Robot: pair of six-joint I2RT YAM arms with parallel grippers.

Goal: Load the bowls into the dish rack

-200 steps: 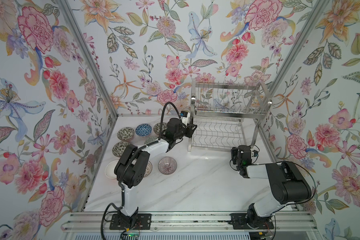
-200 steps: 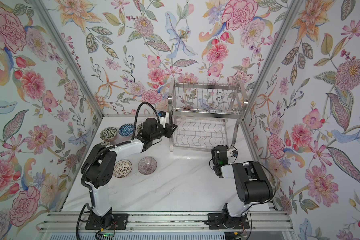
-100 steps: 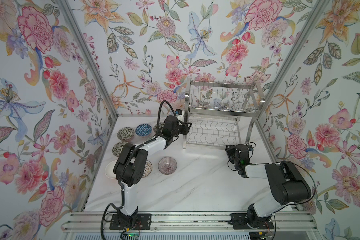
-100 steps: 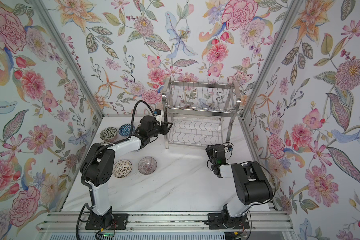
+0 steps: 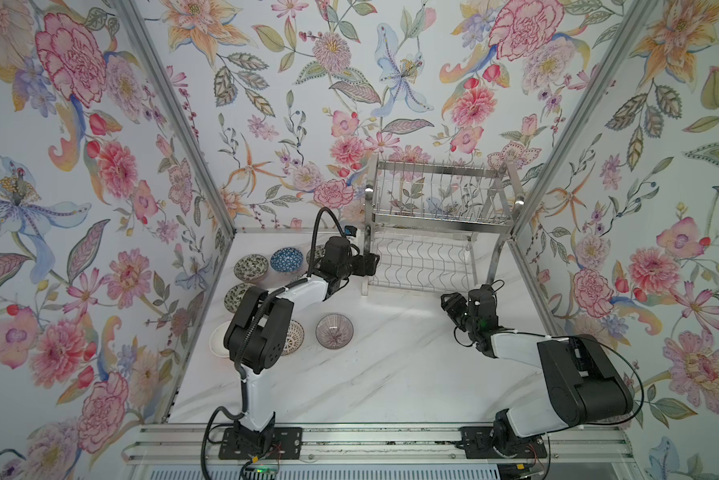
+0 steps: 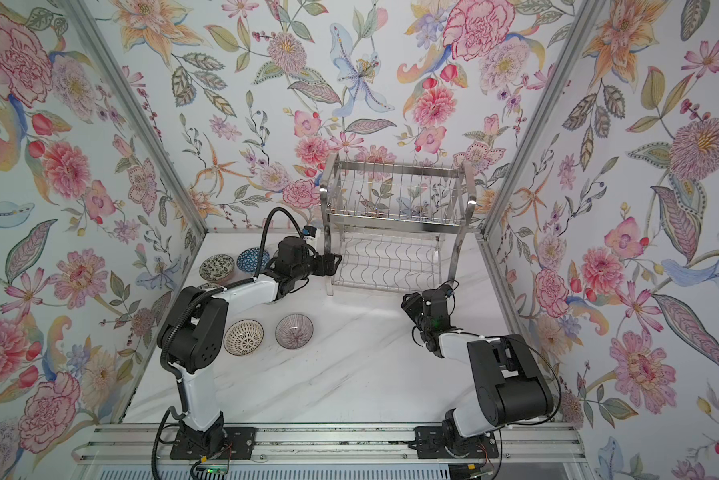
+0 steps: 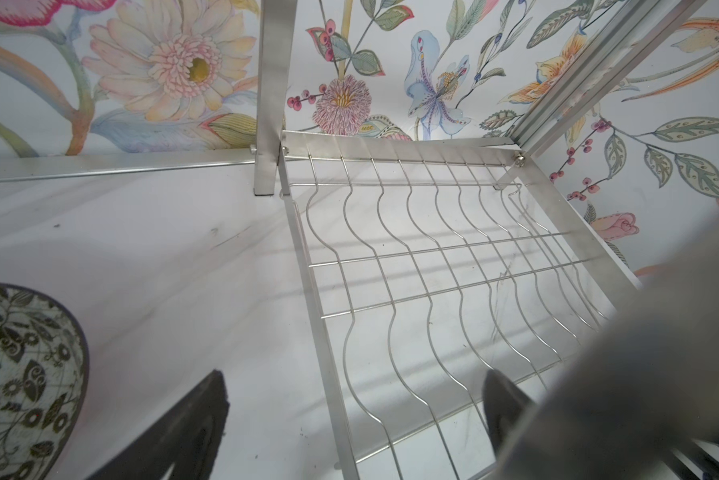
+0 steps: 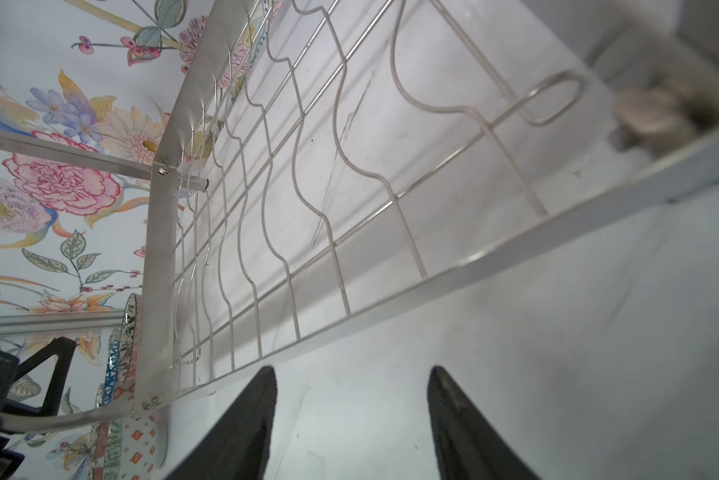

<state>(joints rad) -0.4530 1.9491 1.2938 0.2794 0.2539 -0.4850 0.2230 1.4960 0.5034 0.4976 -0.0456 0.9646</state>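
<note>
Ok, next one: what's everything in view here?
dish rack: one, shiny steel, two empty tiers, back of table.
blue bowl: one, blue-patterned inside, back left.
purple bowl: one, purple inside, left of centre.
black-and-white bowls: at least three, left side, some partly hidden.
white bowl: one, mostly hidden, left edge.
table: one, white marble.
walls: three, floral wallpaper, around the table.
arms: two, black and white, bases at table's front.
left gripper: one, black, open, at rack's front left leg.
right gripper: one, black, open, near rack's front right leg.

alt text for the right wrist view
The empty wavy-wire lower shelf of the shiny steel dish rack fills the view over a white marble tabletop. The right pincer stands open, its two black fingers holding nothing.
</note>
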